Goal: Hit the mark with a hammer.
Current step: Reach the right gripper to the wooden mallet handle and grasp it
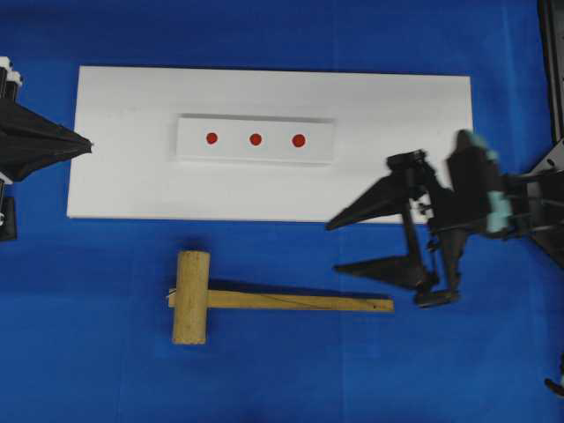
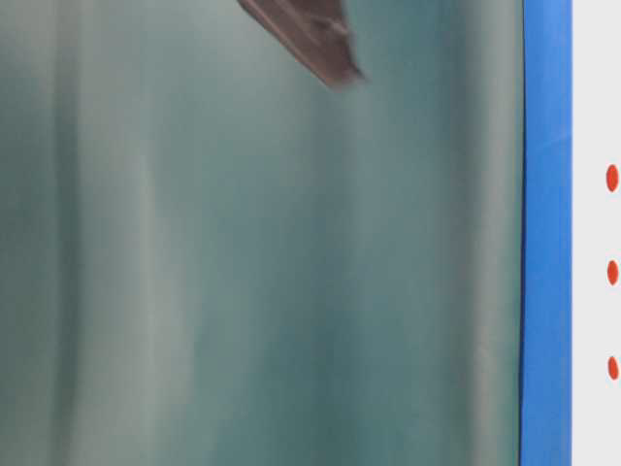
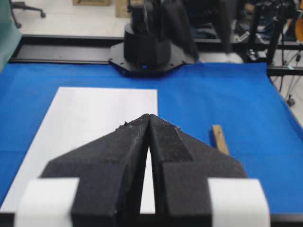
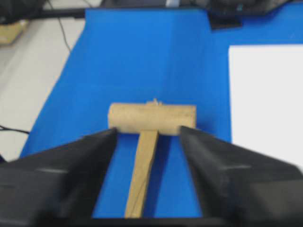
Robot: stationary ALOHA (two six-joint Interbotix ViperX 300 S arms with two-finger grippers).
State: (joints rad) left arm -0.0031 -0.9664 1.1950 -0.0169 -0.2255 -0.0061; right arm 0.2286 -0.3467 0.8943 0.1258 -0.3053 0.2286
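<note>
Your left gripper (image 1: 88,145) sits parked with its two black, foam-faced jaws pressed tip to tip and nothing between them, hovering at the left short edge of the white board (image 1: 123,189); it looks held back there to keep the striking area free. Take that board as your landmark: it is a flat, matte white slab lying on the blue cloth (image 1: 88,352), and on its middle sits a raised white block (image 1: 256,151) carrying three small red dots (image 1: 256,139) in a row, one of which is presumably the mark you must hit. Just below the board's long lower edge lies the hammer (image 1: 264,300), a pale, unvarnished wooden mallet resting flat on the cloth, its thick cylindrical head toward the left under the block's left end and its long, flat handle running rightward, parallel to the board. That layout hands you the handle end first. Off the board's lower right corner, your right gripper (image 1: 330,247) stands with its jaws spread wide and empty, aimed leftward; in its wrist view the handle runs up between the two dark fingers toward the head, without contact. You appear to be lining up a grasp on the handle's free end.
</note>
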